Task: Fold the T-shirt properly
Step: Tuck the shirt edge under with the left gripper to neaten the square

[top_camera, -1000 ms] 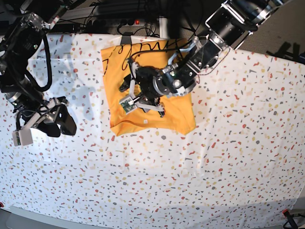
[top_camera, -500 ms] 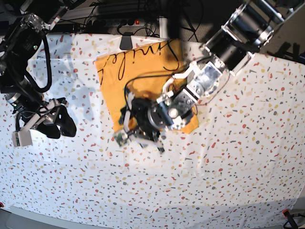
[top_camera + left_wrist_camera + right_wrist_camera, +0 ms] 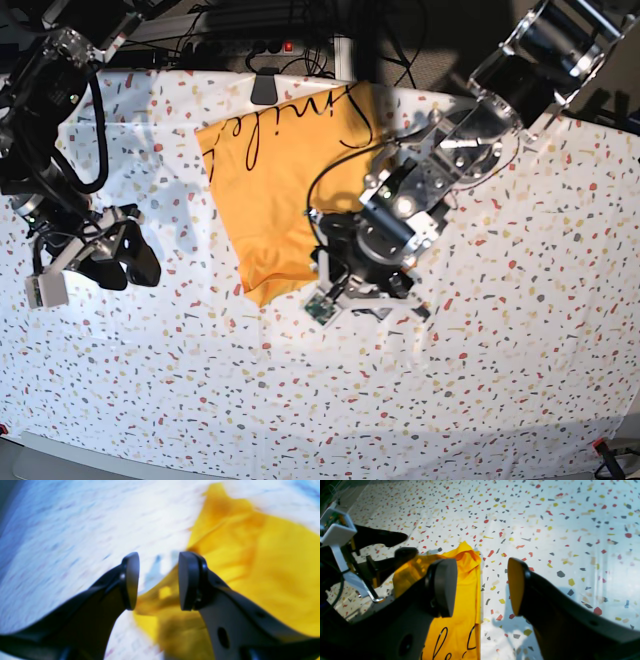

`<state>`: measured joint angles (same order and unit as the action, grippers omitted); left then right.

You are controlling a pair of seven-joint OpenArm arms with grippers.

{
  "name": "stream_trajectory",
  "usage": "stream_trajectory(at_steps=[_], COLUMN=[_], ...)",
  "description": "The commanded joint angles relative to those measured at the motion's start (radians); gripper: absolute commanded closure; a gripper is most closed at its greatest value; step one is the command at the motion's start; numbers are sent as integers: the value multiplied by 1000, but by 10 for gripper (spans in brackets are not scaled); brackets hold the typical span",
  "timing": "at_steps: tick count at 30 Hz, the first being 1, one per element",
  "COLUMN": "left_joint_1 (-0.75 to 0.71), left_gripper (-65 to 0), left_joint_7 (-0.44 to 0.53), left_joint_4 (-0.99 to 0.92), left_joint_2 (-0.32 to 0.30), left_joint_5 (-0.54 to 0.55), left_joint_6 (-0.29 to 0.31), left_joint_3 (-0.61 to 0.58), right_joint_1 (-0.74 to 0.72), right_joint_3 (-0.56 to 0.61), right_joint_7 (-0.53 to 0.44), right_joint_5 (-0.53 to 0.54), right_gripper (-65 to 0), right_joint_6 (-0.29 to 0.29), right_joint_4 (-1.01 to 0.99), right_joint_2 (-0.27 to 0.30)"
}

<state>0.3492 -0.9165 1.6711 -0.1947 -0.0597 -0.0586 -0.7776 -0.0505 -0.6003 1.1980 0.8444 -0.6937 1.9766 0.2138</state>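
Observation:
The T-shirt (image 3: 280, 190) lies folded on the speckled tabletop (image 3: 480, 380) as a mustard-orange block, black script along its far edge. My left gripper (image 3: 350, 285) hovers at the shirt's front right corner, open, with nothing between the fingers. The blurred left wrist view shows the T-shirt (image 3: 275, 567) under and beyond the right finger of that gripper (image 3: 158, 580). My right gripper (image 3: 125, 258) hangs open over bare table at the left, well away from the shirt. Its wrist view looks past the open right gripper (image 3: 482, 587) at the T-shirt (image 3: 462, 605) and the left gripper (image 3: 400, 545).
Cables and a power strip (image 3: 250, 45) run behind the table's far edge. A dark clip (image 3: 263, 88) sits at that edge, just behind the shirt. The patterned cloth stretches on toward the front and right.
The left gripper has moved from over the shirt's middle to its front right corner. The shirt has shifted and turned, script now along the far edge. The right arm has stayed put.

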Motion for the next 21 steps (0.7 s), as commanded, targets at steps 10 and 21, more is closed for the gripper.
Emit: stream_trajectory(at_steps=[10, 21], left_joint_1=[-244, -292], left_gripper=[-245, -245], left_joint_7=[104, 319], left_joint_4=[187, -154], left_joint_2=[-59, 53], left_joint_5=[-20, -210], left_joint_6=[-20, 20], left_joint_3=[5, 4], right_joint_1=[-16, -16], right_joint_3=[-2, -2], right_joint_7=[-22, -22], right_joint_5=[24, 24], right_gripper=[-323, -323], right_joint_6=[-4, -4], right_joint_4=[16, 16], right_joint_2=[13, 13])
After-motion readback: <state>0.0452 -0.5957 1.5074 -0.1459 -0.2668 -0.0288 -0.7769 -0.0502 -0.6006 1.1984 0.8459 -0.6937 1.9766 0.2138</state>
